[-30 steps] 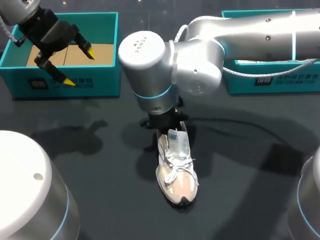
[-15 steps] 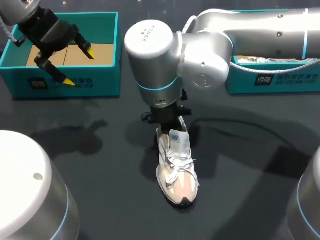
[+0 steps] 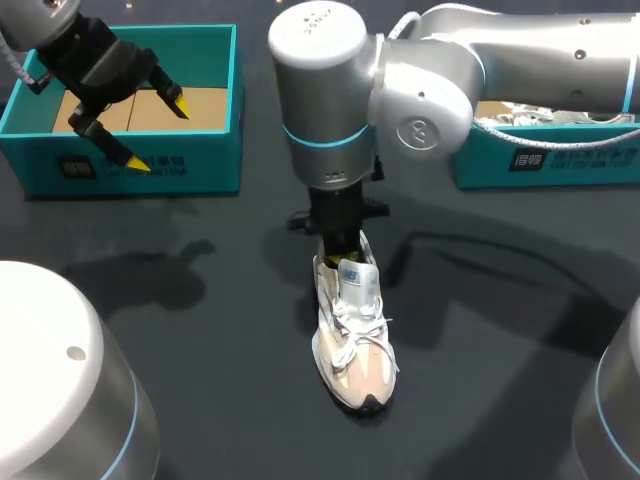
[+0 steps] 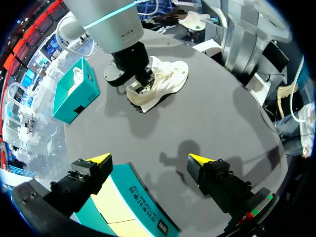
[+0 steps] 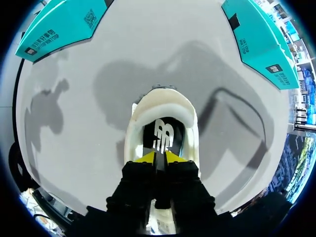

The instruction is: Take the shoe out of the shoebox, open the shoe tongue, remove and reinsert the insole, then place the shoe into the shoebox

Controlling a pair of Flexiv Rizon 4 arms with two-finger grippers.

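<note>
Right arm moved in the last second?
Yes. The right arm moved mostly upward; the shoe stayed put.

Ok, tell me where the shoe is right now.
Head view: the shoe stands mid-table, toe toward the near edge, the right pincer at its opening, with the left shoebox and right shoebox farther back.

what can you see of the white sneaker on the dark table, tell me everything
The white and cream lace-up sneaker stands upright on the dark table, toe toward the robot. It has white laces, a black toe tip, a tongue with a blue label, and a dark insole with a white mark. The right gripper, tips close together, sits at its opening behind the tongue; whether it pinches anything is unclear.
</note>
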